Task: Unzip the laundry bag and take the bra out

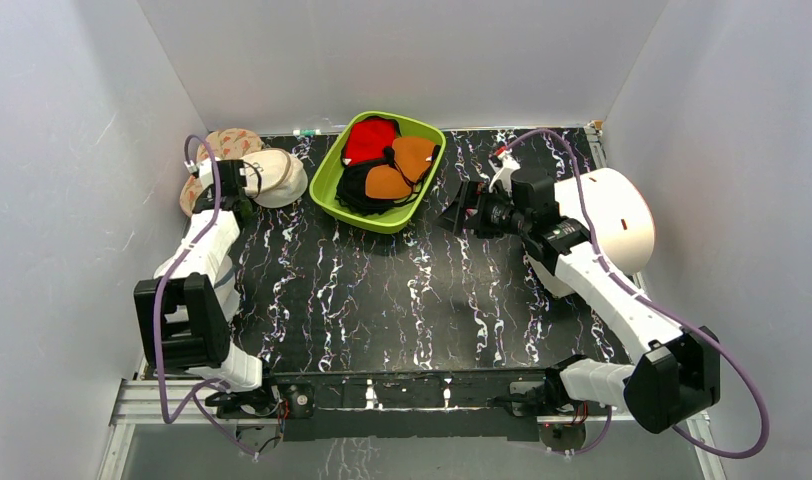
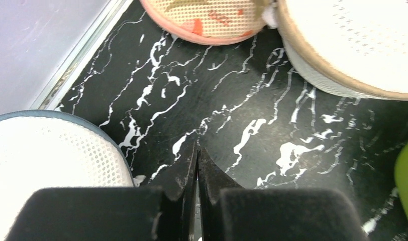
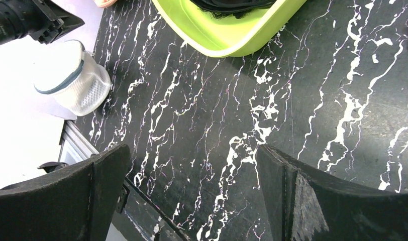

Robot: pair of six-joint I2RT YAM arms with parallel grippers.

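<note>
At 10 o'clock on the desk (image 1: 382, 300), the left arm (image 1: 204, 245) reaches into the far corner. The left jaws are pressed together with nothing between them, their tips low over bare marbled surface.

The laundry bag (image 2: 51, 155), white mesh with a grey-blue rim, sits at 8 o'clock of the left jaws, just beside them; whether it touches them cannot be told. In the right wrist view it stands by the desk's left edge with the grey zipper line running round it, and what is inside cannot be made out.

A peach patterned pouch (image 1: 232, 143) lies at 12 o'clock of the left jaws. A cream round cap (image 1: 277, 178) lies at 2 o'clock, apart from them.

At 12 o'clock on the desk is a green tray (image 1: 329, 178) holding red, orange and black garments (image 1: 382, 165).

The right arm (image 1: 602, 280) stretches toward the tray from 3 o'clock. The right jaws are spread wide and empty above bare desk, near the tray's right side. A large white cylinder (image 1: 617, 225) sits at 2 o'clock, behind that arm.
</note>
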